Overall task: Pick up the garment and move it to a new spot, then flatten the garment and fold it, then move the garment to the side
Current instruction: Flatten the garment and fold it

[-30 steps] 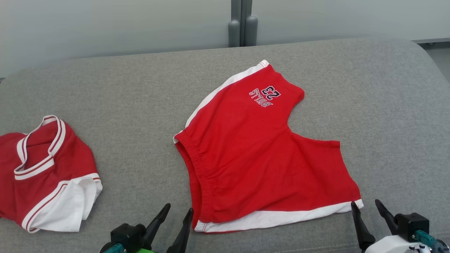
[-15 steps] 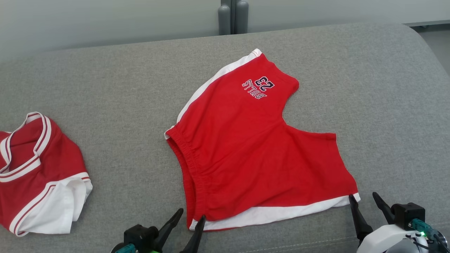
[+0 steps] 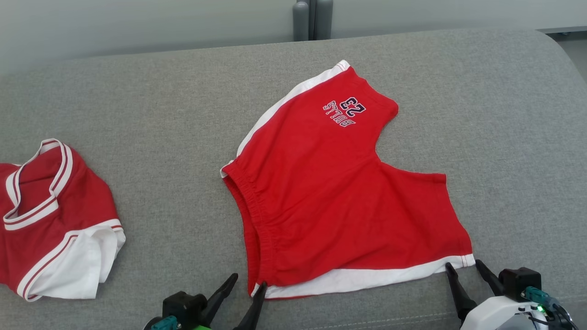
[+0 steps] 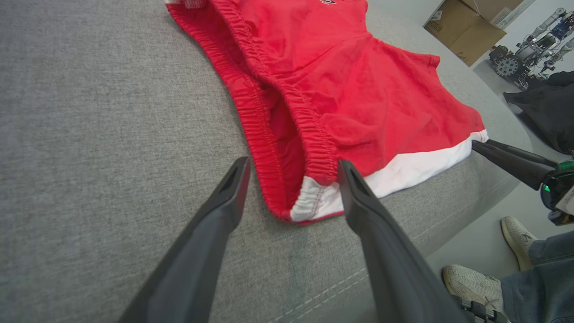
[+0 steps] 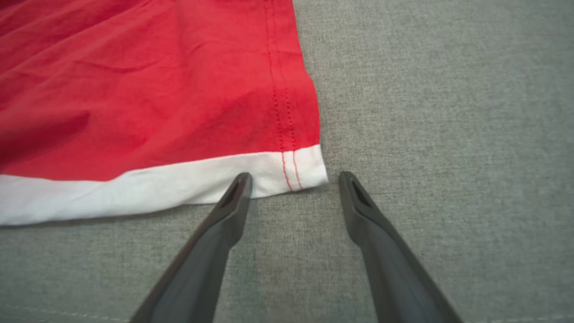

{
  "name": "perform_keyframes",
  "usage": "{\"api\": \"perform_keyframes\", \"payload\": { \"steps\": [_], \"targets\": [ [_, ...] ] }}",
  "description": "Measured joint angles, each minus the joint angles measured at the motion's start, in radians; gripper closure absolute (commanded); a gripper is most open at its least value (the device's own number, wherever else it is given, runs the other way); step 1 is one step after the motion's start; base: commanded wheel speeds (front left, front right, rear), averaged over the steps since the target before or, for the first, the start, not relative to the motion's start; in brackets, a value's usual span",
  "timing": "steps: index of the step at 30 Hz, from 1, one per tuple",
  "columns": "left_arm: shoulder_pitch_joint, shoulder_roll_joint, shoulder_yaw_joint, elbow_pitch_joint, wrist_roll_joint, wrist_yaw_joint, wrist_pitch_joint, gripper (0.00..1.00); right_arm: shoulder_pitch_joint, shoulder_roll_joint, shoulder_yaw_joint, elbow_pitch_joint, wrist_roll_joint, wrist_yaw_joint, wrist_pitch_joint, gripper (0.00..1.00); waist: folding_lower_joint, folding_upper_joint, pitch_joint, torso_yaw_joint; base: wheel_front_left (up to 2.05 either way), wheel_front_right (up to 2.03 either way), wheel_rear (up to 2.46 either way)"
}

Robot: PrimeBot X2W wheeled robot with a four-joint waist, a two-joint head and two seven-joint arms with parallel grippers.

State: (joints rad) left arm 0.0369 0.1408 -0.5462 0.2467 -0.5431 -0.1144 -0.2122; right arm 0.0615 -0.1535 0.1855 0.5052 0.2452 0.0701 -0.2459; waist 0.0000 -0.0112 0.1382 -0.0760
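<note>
Red shorts (image 3: pixel 330 197) with white side bands lie spread flat on the middle of a grey couch (image 3: pixel 137 114). The waistband (image 3: pixel 250 201) faces the robot's left and the printed leg points away. A red-and-white shirt (image 3: pixel 50 215) sits bunched well apart at the left.

Both pincers are spread wide and hold nothing. The left gripper (image 3: pixel 250 279) has one fingertip right at the near waistband corner. The right gripper (image 3: pixel 462 263) brackets the white hem corner (image 3: pixel 465 261) of the near leg.

Against a second ago, the head camera has shifted, so everything sits differently in the frame. The shorts keep their shape. The left gripper was already close to the waistband corner.

The left wrist view puts the waistband's end between the fingers (image 4: pixel 215 215). It also takes in the right gripper's dark tips (image 4: pixel 493 150) at the hem, a cardboard box (image 4: pixel 466 27) and a person's pale shoe (image 4: pixel 515 233) and jeans (image 4: pixel 538 287) beside the couch.

The right wrist view shows the red double stitching across the hem corner (image 5: pixel 305 170). One fingertip (image 5: pixel 237 188) touches the white band's edge.
</note>
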Motion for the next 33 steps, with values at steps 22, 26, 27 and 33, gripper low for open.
{"api": "perform_keyframes", "payload": {
  "steps": [22,26,27,33],
  "targets": [
    [-0.018,0.001,-0.019,0.037,-0.007,-0.008,0.0,0.0,-0.055,0.0,0.002,0.057,0.001,0.017,-0.007,0.8,0.0,0.0,0.008,0.0,0.0,0.0,0.0],
    [-0.02,0.0,-0.03,0.056,-0.007,-0.008,0.002,0.0,-0.062,0.0,0.003,0.063,0.001,0.018,-0.009,0.82,0.0,0.0,0.012,-0.001,0.0,0.0,0.0],
    [-0.02,0.0,-0.032,0.065,-0.007,-0.008,0.004,0.0,-0.065,0.0,0.004,0.065,0.001,0.018,-0.009,0.8,0.0,0.0,0.014,-0.002,0.0,0.0,0.0],
    [-0.029,-0.004,-0.035,0.104,-0.008,-0.008,0.013,0.0,-0.079,0.0,0.006,0.072,0.001,0.026,-0.009,0.79,0.0,0.0,0.021,-0.007,0.0,0.0,0.0]
  ]
}}
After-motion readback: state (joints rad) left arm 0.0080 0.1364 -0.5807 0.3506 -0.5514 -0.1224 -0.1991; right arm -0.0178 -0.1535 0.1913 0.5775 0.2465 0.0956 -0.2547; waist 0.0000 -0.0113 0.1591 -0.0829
